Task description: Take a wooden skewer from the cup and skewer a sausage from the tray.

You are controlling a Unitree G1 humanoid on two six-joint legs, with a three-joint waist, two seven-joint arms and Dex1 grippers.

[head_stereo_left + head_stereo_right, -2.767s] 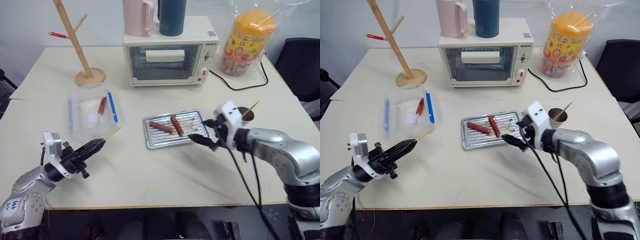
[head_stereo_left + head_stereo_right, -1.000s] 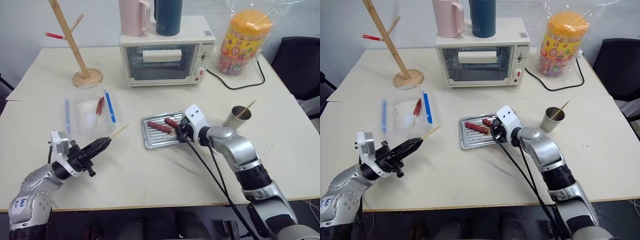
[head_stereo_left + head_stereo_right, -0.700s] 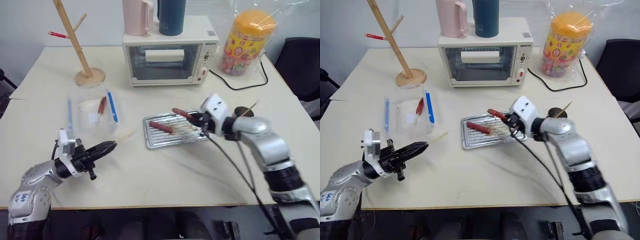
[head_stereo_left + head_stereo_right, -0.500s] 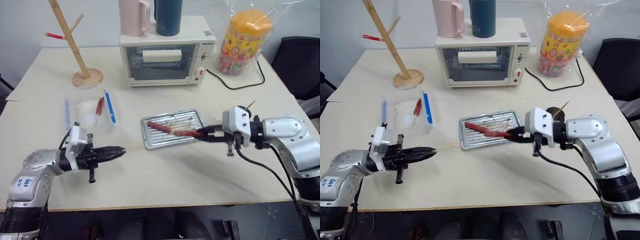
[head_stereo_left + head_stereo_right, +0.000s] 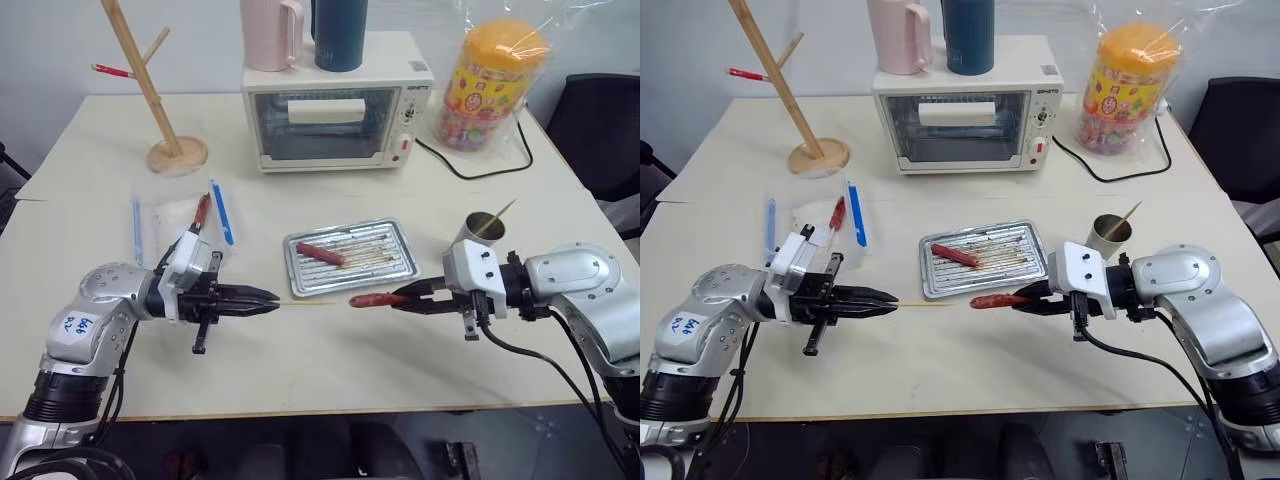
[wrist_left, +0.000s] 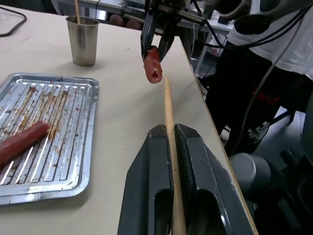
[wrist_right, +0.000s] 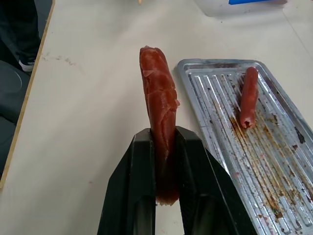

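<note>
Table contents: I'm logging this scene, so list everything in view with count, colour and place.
sausage: 1, reddish-brown, held above table
second sausage: 1, reddish-brown, in tray
tray: 1, silver, table centre
wooden skewer: 1, pale, pointing at held sausage
cup: 1, grey steel, right of tray, skewer inside
toaster oven: 1, cream, table back
pink mug: 1, atop oven
teal tumbler: 1, atop oven
wooden stand: 1, back left
clear bag: 1, left of tray
snack jar: 1, orange-lidded, back right
left gripper: shut on skewer
right gripper: shut on sausage
</note>
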